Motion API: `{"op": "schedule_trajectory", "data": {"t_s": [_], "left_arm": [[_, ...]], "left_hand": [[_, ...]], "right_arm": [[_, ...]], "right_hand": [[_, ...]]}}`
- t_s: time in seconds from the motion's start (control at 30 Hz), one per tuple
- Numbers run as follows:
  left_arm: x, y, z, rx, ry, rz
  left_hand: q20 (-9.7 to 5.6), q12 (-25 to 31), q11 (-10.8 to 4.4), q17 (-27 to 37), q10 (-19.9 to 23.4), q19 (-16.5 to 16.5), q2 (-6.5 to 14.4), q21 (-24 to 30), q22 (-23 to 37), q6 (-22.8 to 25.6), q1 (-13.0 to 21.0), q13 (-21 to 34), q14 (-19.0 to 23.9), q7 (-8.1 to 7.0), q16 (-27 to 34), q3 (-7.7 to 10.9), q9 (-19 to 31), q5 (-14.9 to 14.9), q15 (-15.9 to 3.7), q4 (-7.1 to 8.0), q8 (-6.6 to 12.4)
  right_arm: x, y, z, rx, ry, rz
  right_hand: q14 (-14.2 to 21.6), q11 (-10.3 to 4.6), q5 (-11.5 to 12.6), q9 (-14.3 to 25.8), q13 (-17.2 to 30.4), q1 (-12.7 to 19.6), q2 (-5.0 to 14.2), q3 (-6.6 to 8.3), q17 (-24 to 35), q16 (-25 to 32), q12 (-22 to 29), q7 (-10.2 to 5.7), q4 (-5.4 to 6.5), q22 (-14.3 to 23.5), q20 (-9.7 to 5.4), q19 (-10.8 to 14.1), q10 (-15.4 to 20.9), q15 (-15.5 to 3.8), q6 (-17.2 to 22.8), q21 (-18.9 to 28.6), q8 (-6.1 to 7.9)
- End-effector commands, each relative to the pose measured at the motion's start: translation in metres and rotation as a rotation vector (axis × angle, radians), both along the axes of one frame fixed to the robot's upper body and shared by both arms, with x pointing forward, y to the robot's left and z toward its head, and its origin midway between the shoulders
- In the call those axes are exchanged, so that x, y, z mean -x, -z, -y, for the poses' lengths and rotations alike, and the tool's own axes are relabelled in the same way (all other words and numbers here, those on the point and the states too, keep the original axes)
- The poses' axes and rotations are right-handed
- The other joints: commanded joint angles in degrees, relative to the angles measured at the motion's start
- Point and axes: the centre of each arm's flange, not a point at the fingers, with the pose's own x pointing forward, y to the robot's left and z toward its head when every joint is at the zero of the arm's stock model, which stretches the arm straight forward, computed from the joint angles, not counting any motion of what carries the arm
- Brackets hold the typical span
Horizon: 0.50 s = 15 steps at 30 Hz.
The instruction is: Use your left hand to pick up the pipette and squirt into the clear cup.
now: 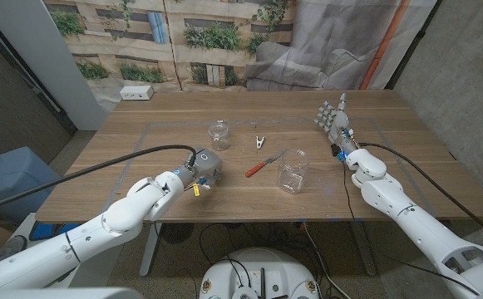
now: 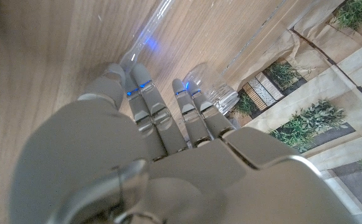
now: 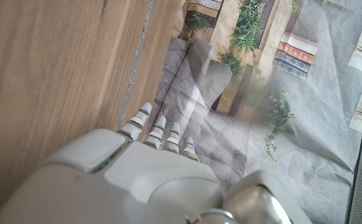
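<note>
A knife (image 1: pixel 264 163) lies on the tabletop (image 1: pixel 407 133) between our left hand (image 1: pixel 205 166), holding the pipette, and the cup (image 1: pixel 292 171), so we should reach across and pinch the pipette's bulb, though the left wrist view, unlike the head's, shows a small jar (image 2: pixel 215 87) just past our fingertips.

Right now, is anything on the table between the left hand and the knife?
No. In the head view only bare wood separates the left hand from the red-handled knife; the small glass jar and metal clip lie farther back.
</note>
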Motion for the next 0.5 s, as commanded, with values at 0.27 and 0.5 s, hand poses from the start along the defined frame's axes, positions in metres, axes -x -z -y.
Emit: {"op": "schedule_trajectory", "data": {"t_s": [0.27, 0.5], "left_arm": [[0.011, -0.021, 0.000, 0.028, 0.018, 0.049], [0.018, -0.031, -0.001, 0.046, 0.025, 0.068]], "left_hand": [[0.08, -0.05, -0.12, 0.16, 0.10, 0.28, 0.09, -0.18, 0.15, 0.63, 0.72, 0.20, 0.73, -0.22, -0.13, -0.22, 0.04, 0.23, -8.55, 0.04, -0.37], [0.11, -0.13, -0.13, 0.16, 0.08, 0.26, 0.13, -0.23, 0.16, 0.47, 0.77, 0.23, 0.94, -0.15, -0.19, -0.34, 0.08, 0.23, -8.52, 0.10, -0.49]], "right_arm": [[0.000, 0.000, 0.000, 0.000, 0.000, 0.000], [0.000, 0.000, 0.000, 0.000, 0.000, 0.000]], "right_hand": [[-0.42, -0.33, 0.29, 0.09, 0.20, 0.01, 3.33, -0.37, 0.27, 0.36, 0.07, -0.49, 0.03, 0.31, -0.06, 0.24, -0.31, -4.66, 0.08, 0.39, 0.37], [-0.43, -0.22, 0.29, 0.09, 0.20, 0.01, 3.33, -0.37, 0.27, 0.36, 0.14, -0.48, 0.03, 0.31, -0.02, 0.18, -0.12, -4.57, 0.11, 0.37, 0.39]]}}
